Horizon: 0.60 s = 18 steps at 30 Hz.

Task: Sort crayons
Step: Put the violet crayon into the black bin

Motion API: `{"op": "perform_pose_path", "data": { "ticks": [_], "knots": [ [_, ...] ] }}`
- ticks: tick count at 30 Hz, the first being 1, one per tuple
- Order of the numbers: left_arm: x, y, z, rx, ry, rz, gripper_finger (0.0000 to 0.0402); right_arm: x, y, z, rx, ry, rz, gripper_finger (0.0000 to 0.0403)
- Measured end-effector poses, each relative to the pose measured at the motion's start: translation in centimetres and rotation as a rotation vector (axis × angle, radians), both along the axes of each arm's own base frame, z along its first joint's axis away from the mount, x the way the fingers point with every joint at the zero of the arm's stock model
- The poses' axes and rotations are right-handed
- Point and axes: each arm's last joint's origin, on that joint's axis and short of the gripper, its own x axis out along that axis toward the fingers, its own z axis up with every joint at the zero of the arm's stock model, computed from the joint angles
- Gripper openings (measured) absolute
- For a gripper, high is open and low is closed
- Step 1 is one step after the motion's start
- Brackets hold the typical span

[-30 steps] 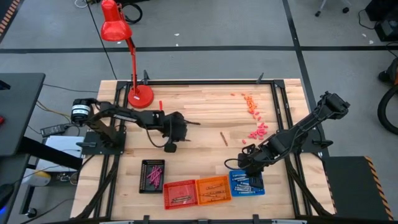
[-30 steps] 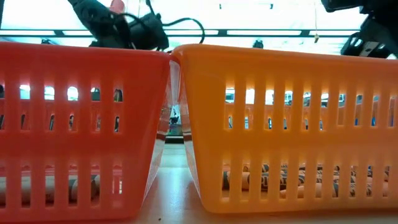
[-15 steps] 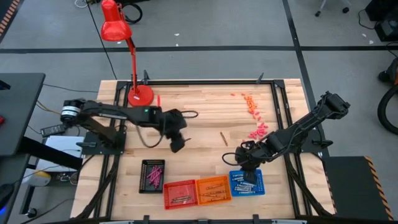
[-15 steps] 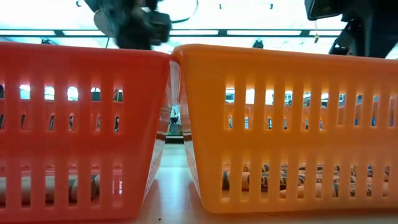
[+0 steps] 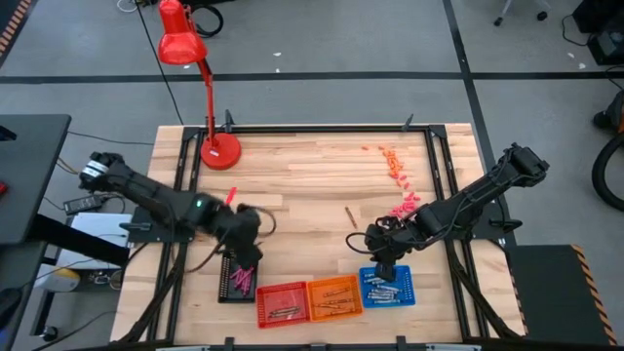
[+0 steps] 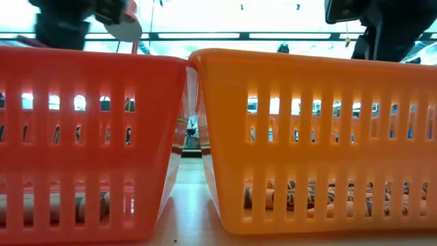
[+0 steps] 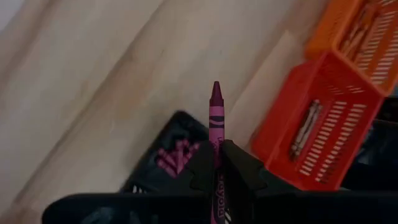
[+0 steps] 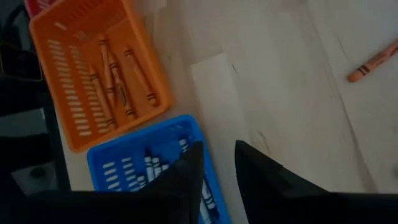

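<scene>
Low view puts the red basket (image 6: 89,137) and orange basket (image 6: 314,137) closest, side by side, each with crayons lying along its bottom behind the slots. From above, these two sit in a row along the table's (image 5: 312,175) near edge, between a black basket (image 5: 226,291) of magenta crayons (image 5: 242,278) and a blue basket (image 5: 405,292) of pale crayons. The left gripper (image 7: 216,163) hovers over the black basket, closed on an upright magenta crayon (image 7: 216,118); printing along its wrapper reads "Crayola". The right gripper (image 8: 217,163) hangs by the blue basket's far edge, its fingers parted with nothing between them. Farther out, a brown-orange crayon (image 5: 351,216) lies alone on the wood, then small red-pink bits (image 5: 402,205), and a red lamp (image 5: 195,78) at the far edge.
</scene>
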Motion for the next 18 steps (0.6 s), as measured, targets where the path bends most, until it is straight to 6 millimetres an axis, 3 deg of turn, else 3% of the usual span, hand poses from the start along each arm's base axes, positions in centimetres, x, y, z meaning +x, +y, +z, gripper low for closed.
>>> {"op": "perform_pose_path", "data": {
  "ticks": [8, 18],
  "knots": [
    [-2.2, -3.8, -0.9, 0.077, 0.061, 0.052, 0.0025, 1.4, -0.2, 0.7, 0.060, -0.126, -0.026, 0.0096],
    [-2.3, -7.2, -3.7, 0.155, 0.120, 0.069, 0.0025, 2.9, -0.8, 1.6, 0.121, -0.262, -0.071, 0.0096]
  ]
}}
